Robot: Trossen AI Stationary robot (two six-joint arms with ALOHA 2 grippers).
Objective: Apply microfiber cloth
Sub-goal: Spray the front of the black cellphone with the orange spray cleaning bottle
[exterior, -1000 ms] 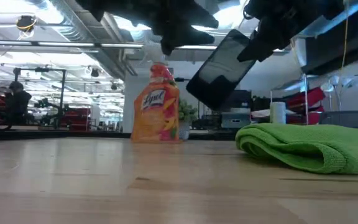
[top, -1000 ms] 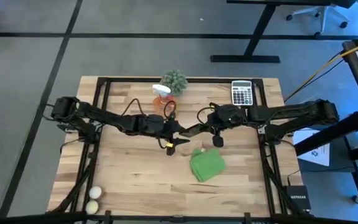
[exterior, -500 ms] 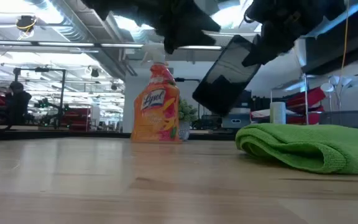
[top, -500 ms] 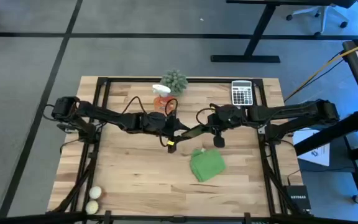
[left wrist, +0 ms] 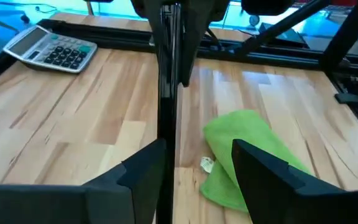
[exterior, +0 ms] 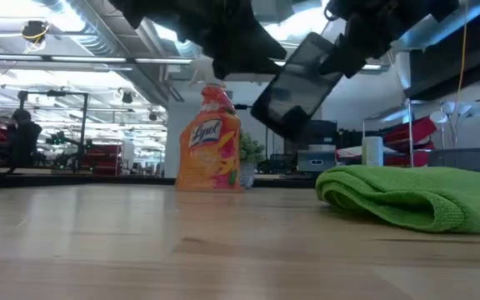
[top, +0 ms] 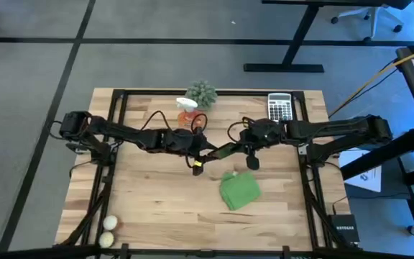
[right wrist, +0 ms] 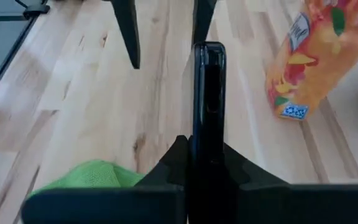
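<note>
Tilting slightly higher than before, the phone (exterior: pixel 300 83) is being clamped by my right gripper (right wrist: pixel 205 163); my left gripper (left wrist: pixel 194 165) is hanging open beside the phone.

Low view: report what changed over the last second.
The phone, clamped in the right gripper, drifted slightly sideways, then came back and now sits a little higher. The left gripper, open, edged closer to the phone. Nothing was taken hold of or let go. The microfiber cloth and the spray bottle stayed where they were.
</note>
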